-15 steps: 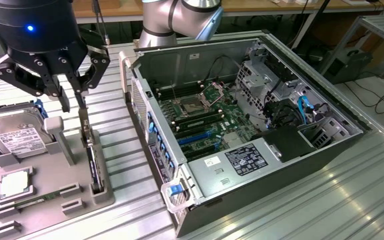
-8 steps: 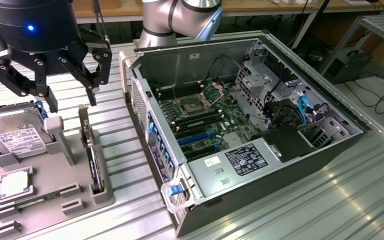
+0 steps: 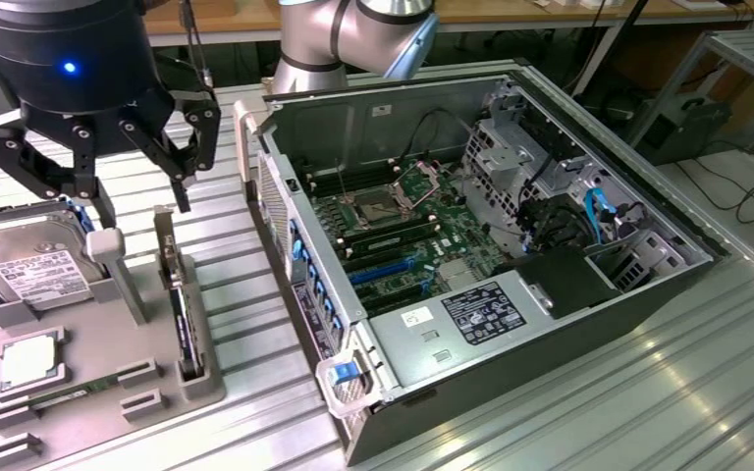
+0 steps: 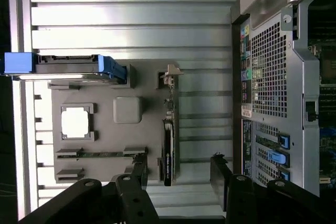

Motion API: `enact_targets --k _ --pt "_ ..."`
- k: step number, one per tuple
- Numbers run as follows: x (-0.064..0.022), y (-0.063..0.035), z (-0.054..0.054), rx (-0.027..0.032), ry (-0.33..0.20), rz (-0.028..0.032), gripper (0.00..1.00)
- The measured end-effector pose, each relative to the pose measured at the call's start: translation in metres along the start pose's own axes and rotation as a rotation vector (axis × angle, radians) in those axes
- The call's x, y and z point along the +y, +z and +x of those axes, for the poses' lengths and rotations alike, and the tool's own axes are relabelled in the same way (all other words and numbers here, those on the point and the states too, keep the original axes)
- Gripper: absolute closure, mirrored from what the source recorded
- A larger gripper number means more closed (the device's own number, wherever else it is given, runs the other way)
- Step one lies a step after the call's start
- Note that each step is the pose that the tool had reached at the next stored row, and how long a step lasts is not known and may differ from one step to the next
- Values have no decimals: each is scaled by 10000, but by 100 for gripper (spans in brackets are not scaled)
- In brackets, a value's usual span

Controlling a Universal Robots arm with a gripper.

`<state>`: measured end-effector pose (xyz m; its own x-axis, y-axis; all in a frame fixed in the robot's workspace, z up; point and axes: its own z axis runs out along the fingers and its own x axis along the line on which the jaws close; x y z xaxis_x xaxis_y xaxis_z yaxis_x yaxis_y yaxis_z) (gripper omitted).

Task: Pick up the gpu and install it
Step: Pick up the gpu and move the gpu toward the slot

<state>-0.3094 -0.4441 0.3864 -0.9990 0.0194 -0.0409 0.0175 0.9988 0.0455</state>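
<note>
The gripper [image 3: 141,191] [image 4: 178,169] hangs with fingers spread wide, empty, above the gpu [image 3: 184,329] [image 4: 168,150], which stands on edge in a grey tray [image 3: 89,397]. A hard drive [image 3: 24,260] and a silver chip [image 3: 30,358] share the tray. An open computer case [image 3: 587,128] sits just beside it.

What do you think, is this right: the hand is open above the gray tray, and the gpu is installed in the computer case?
No. The gpu is not in the computer case; the exterior view shows it standing on edge in the gray tray. The hand is open above that tray.
</note>
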Motion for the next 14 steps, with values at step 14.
enact_targets --k 14 --pt "-9 50 2 0 -5 -1 40"
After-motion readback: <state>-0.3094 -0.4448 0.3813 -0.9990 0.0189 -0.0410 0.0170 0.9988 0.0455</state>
